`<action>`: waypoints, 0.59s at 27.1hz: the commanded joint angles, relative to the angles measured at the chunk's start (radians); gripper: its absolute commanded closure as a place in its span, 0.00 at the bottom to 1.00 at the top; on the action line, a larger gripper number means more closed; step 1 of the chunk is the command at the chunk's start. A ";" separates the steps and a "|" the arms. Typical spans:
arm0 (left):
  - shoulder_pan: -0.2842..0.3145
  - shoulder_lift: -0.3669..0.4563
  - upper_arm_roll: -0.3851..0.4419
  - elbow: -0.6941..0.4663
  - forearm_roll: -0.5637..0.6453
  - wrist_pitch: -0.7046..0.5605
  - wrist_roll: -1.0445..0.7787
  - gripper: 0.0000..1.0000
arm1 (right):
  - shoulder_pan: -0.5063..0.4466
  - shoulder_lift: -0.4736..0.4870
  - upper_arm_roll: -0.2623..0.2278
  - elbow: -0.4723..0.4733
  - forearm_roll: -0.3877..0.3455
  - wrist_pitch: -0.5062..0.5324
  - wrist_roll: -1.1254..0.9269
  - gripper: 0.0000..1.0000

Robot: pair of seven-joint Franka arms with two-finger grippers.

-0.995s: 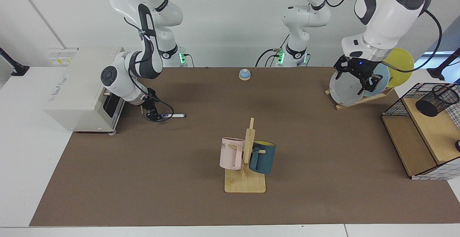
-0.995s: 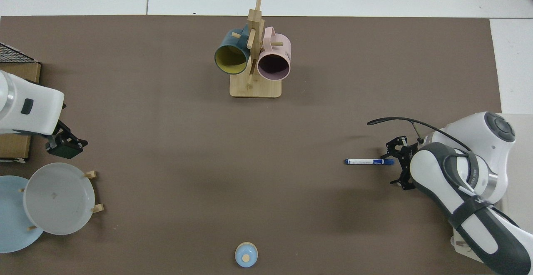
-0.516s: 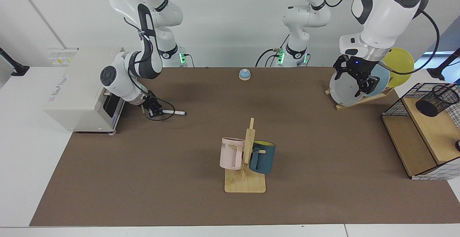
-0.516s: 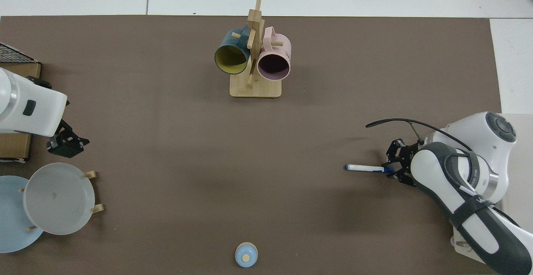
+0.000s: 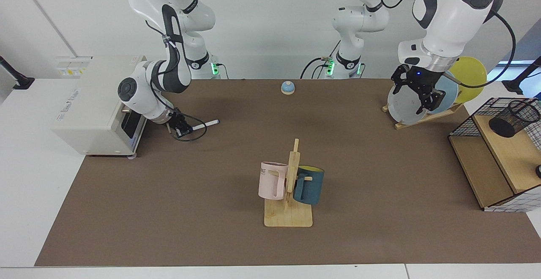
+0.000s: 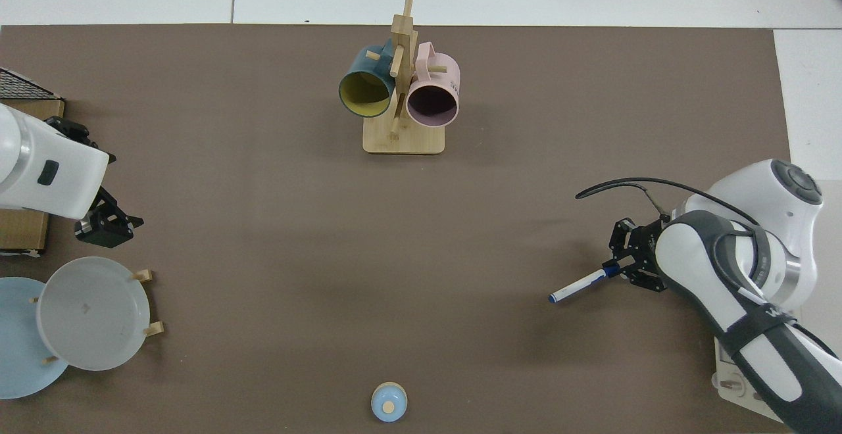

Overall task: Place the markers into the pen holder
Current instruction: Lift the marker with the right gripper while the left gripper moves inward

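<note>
Right gripper (image 5: 181,127): jaws clenched on the marker (image 5: 206,123) at its capped end, barrel lifted off the surface (image 5: 236,160) and tilted, free end pointing toward the middle; in the top view (image 6: 577,285) the grip sits far out at one tip.

Marker, as I judge it: light, stiff, smooth plastic (apt to pivot or slip in an end hold); a grasp nearer mid-barrel would steady it.

Pen holder (image 5: 513,118): on the wooden shelf of the wire rack (image 5: 486,160), well apart, across the surface.

Left gripper (image 5: 422,95): by the plate rack (image 5: 416,116), jaws released, holding nothing; that arm waits.
</note>
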 commanded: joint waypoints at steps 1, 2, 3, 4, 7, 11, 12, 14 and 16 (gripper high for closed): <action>-0.012 -0.018 0.002 -0.031 -0.022 0.049 0.132 0.00 | -0.008 -0.018 0.008 0.089 0.027 -0.146 -0.038 1.00; -0.012 -0.018 0.000 -0.031 -0.028 0.050 0.157 0.00 | -0.008 -0.019 0.009 0.114 0.032 -0.184 -0.037 1.00; -0.012 -0.018 -0.001 -0.031 -0.034 0.050 0.178 0.00 | -0.007 -0.021 0.010 0.140 0.052 -0.221 -0.037 1.00; -0.016 -0.018 -0.003 -0.031 -0.037 0.052 0.197 0.00 | -0.005 -0.023 0.010 0.166 0.079 -0.254 -0.032 1.00; -0.042 -0.018 -0.001 -0.031 -0.039 0.055 0.255 0.00 | -0.004 -0.036 0.010 0.223 0.168 -0.333 -0.017 1.00; -0.076 -0.016 -0.003 -0.027 -0.039 0.046 0.318 0.00 | -0.001 -0.056 0.013 0.263 0.266 -0.383 0.029 1.00; -0.082 -0.016 -0.003 -0.025 -0.040 0.036 0.318 0.00 | 0.004 -0.056 0.017 0.273 0.291 -0.393 0.034 1.00; -0.087 -0.016 -0.003 -0.022 -0.041 0.027 0.314 0.00 | 0.022 -0.056 0.032 0.295 0.360 -0.409 0.052 1.00; -0.099 -0.013 -0.003 -0.009 -0.042 0.010 0.306 0.00 | 0.044 -0.056 0.034 0.316 0.438 -0.410 0.118 1.00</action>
